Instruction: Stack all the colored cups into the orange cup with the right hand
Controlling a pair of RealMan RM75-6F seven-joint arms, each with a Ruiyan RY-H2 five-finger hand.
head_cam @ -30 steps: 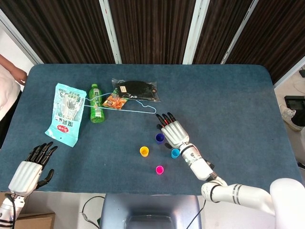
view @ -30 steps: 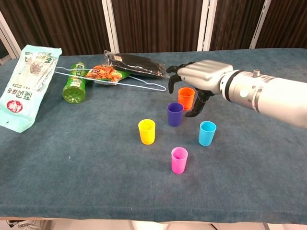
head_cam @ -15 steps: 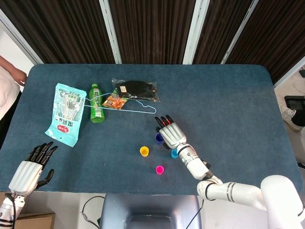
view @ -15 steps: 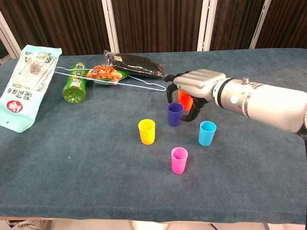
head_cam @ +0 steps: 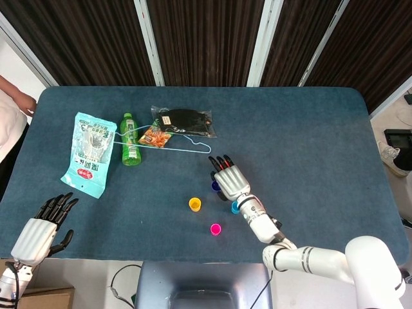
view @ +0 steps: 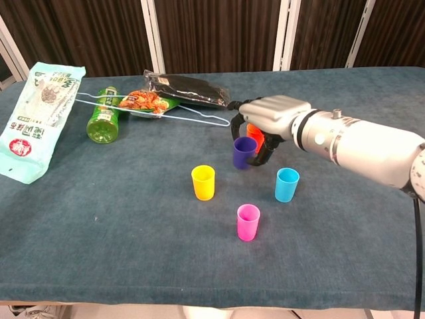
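1. Desk: blue-grey cloth surface carrying every item listed below.
2. Right hand: reached in from the right in the chest view, held low over the purple cup and the orange cup. Its dark fingers were curled downward around the purple cup; whether they actually pinched it could not be told. In the head view the hand covered most of both cups.
3. Purple cup: upright, tilted slightly, directly under the right hand, just in front of the orange cup.
4. Orange cup: mostly hidden behind the right hand; only a small part of its wall showed between hand and purple cup. Contact between the two cups could not be told.
5. Yellow cup: upright, left of and nearer the camera than the purple cup, apart from it.
6. Blue cup: upright, below the right forearm, apart from the others.
7. Pink cup: upright, nearest the desk's front edge, between yellow and blue.
8. Left hand: at the desk's near left corner in the head view, fingers spread, holding nothing.
9. Green bottle: lying on its side at far left.
10. Pale blue packet: flat, left of the bottle.
11. Snack bag, black pouch and wire hanger: grouped together behind the cups.
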